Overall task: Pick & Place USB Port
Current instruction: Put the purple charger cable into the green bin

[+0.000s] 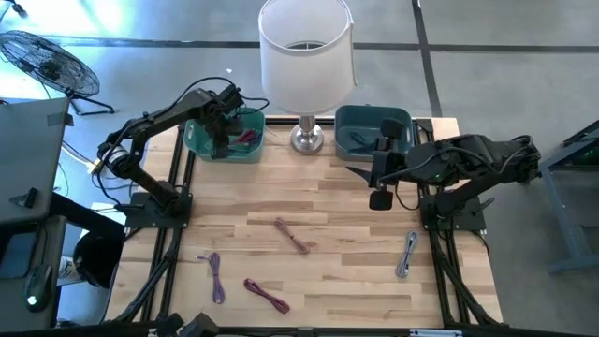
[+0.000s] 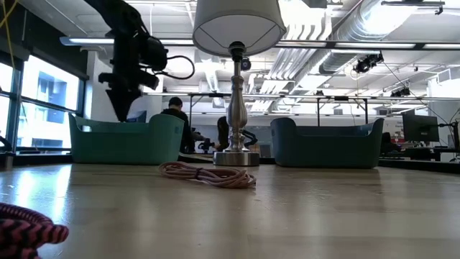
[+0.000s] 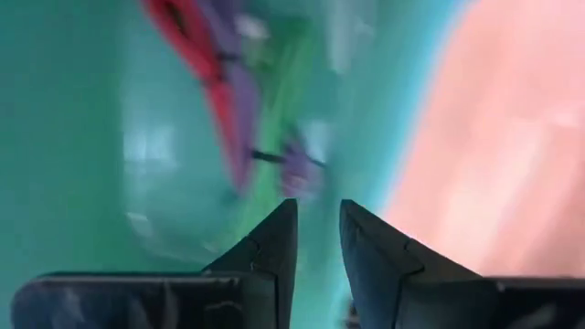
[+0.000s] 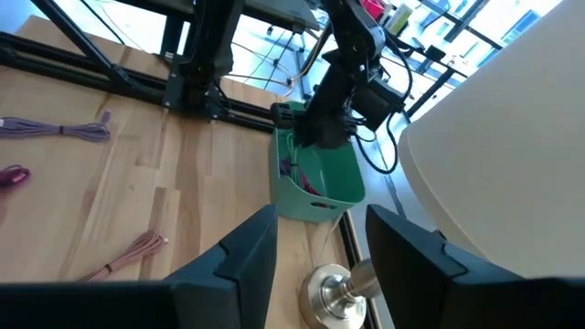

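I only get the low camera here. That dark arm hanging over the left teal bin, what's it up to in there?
Observer: That's the left gripper; its fingers stand slightly apart over the light teal bin, nothing between them.
Visitor: Anything in the bin?
Observer: Yes, red, purple and green cables lie in it.
Visitor: I see one pink cable. Any more?
Observer: Besides the pink cable, the table holds a purple cable, a magenta cable and a grey cable.
Visitor: And the other arm?
Observer: The right gripper hovers open by the dark teal bin.

4 coiled cables point(image 1: 292, 235) seemingly on table.
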`<move>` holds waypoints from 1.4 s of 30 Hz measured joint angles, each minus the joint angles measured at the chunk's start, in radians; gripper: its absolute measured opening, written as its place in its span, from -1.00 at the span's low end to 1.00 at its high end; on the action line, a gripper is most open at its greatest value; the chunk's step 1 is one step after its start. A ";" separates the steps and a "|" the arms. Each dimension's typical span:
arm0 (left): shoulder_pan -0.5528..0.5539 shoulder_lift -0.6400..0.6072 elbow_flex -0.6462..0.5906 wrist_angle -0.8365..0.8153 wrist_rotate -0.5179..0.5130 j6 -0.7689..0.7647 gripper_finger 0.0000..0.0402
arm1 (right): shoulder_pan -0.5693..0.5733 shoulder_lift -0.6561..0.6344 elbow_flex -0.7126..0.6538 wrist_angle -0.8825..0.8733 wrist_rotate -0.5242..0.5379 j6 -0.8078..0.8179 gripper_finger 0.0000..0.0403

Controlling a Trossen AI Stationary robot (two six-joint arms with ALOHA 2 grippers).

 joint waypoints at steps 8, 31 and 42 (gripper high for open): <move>0.000 -0.001 0.000 -0.387 0.179 -0.107 -0.58 | 0.000 0.000 0.000 -0.003 0.001 -0.024 -0.20; -0.569 -0.234 -0.001 -0.408 0.487 -0.624 -0.58 | -0.007 0.000 0.000 0.001 -0.048 -0.004 -0.20; -1.079 -0.272 -0.001 -0.301 0.321 -1.274 -0.59 | -0.008 0.000 0.000 0.022 -0.045 -0.039 -0.20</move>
